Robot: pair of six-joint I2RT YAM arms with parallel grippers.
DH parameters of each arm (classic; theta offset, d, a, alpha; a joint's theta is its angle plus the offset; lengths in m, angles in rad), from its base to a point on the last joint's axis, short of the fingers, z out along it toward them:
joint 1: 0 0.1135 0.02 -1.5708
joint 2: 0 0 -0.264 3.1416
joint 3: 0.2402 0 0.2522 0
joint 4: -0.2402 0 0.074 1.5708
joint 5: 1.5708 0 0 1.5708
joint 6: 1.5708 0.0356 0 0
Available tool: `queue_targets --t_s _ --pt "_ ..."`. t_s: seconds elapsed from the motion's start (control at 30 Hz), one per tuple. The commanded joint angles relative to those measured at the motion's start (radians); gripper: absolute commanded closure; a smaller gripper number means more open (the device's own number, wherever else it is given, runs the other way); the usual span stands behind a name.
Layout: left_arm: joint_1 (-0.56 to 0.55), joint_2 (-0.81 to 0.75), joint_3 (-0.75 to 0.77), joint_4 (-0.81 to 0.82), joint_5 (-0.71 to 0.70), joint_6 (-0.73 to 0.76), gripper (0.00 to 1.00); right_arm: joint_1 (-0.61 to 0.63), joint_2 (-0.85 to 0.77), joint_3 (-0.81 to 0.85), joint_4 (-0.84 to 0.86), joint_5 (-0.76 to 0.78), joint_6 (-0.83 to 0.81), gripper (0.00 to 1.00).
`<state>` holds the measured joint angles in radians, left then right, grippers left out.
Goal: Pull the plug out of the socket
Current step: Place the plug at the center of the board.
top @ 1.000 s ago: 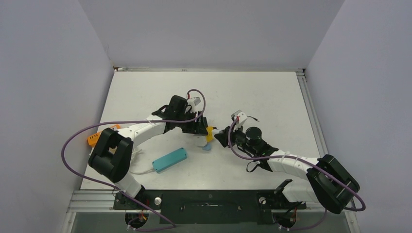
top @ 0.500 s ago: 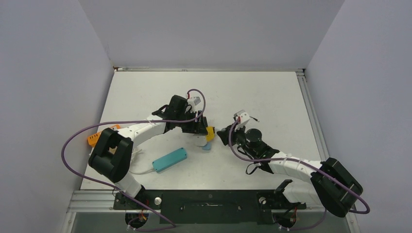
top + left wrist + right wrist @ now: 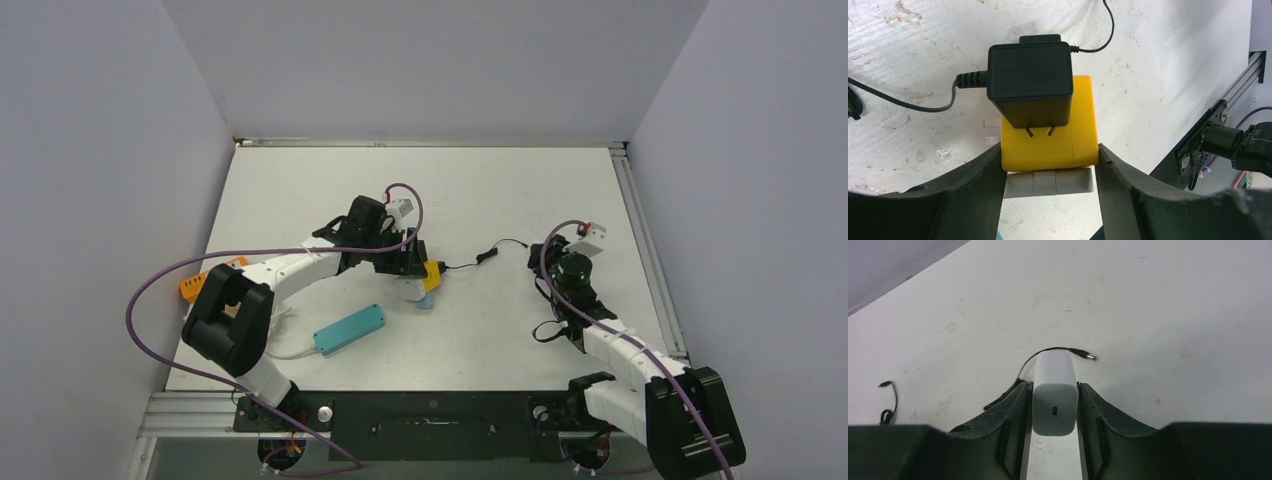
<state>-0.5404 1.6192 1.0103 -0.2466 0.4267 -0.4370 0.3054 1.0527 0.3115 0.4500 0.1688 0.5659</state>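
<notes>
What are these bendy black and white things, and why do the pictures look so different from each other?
They are two robot arms bolted to a white table. One picture comes from a camera high above. The other two come from small cameras on each wrist, so you see the arms' own fingers up close.

The left arm's fingers squeeze a yellow socket block. A black plug sits on it, tilted.

The right arm's fingers hold a white charger, away from the socket.

Also on the table: a teal box, an orange thing and a thin black cable.
</notes>
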Motion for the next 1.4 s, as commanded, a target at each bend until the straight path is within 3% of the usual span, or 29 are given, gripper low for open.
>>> queue_targets --t_s 0.0,0.3,0.53,0.77,0.9,1.03,1.17,1.37 --pt "0.004 -0.030 -0.003 0.020 -0.023 0.041 1.00 -0.124 0.007 -0.027 -0.026 -0.043 0.127 0.95" --pt "-0.001 -0.036 -0.004 0.025 -0.015 0.046 1.00 -0.244 0.118 -0.017 -0.064 -0.098 0.201 0.92" --pt "-0.001 -0.030 -0.003 0.024 -0.008 0.046 1.00 -0.267 0.173 0.002 -0.085 -0.100 0.210 0.72" --pt "-0.001 -0.034 -0.003 0.025 -0.004 0.046 1.00 -0.278 0.161 -0.012 -0.073 -0.112 0.226 0.41" --pt "-0.003 -0.038 -0.004 0.032 0.010 0.051 1.00 -0.277 0.116 -0.021 -0.086 -0.095 0.221 0.35" --pt "-0.011 -0.050 -0.003 0.045 0.038 0.065 1.00 -0.276 0.045 -0.024 -0.125 -0.043 0.202 0.21" --pt "-0.029 -0.083 -0.006 0.050 0.046 0.112 1.00 -0.272 -0.012 -0.026 -0.141 -0.023 0.181 0.13" --pt "-0.071 -0.147 -0.002 0.022 0.025 0.217 1.00 -0.233 0.011 -0.043 0.058 -0.254 0.109 0.06"
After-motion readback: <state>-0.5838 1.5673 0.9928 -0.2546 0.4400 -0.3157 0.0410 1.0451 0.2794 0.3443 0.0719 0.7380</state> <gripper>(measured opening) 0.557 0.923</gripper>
